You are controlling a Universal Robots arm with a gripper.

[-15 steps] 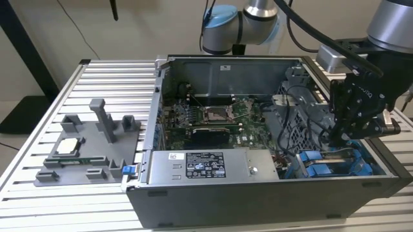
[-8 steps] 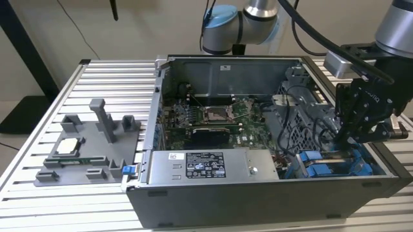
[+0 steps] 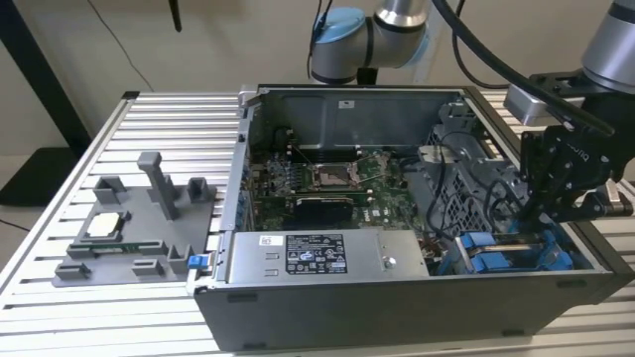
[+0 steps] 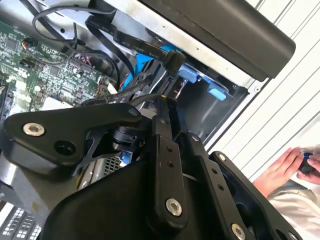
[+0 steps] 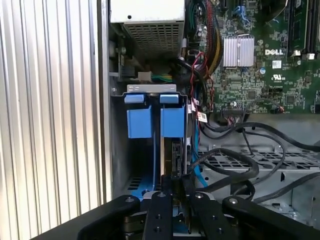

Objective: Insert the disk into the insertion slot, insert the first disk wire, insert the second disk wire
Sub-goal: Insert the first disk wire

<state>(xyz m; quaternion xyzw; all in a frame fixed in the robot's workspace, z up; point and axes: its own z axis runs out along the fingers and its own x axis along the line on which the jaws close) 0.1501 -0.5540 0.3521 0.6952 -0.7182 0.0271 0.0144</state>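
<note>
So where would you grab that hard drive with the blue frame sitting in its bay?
Probably by the blue carrier bracket along the exposed narrow edge of the disk, pinching across its thin width and coming in through the open side of the case. It stands on edge in the insertion slot, whose grey walls cover its broad faces, and cables crowd one side.

Open computer case (image 3: 397, 316) on your slatted tabletop (image 3: 59, 312).
Inside you see a green motherboard (image 3: 328, 178) and a grey labelled power-supply box (image 3: 317, 256) along the near wall; beside the case, at the exterior view's left, a grey fixture (image 3: 139, 223) carries a small chip (image 3: 104, 224).
</note>
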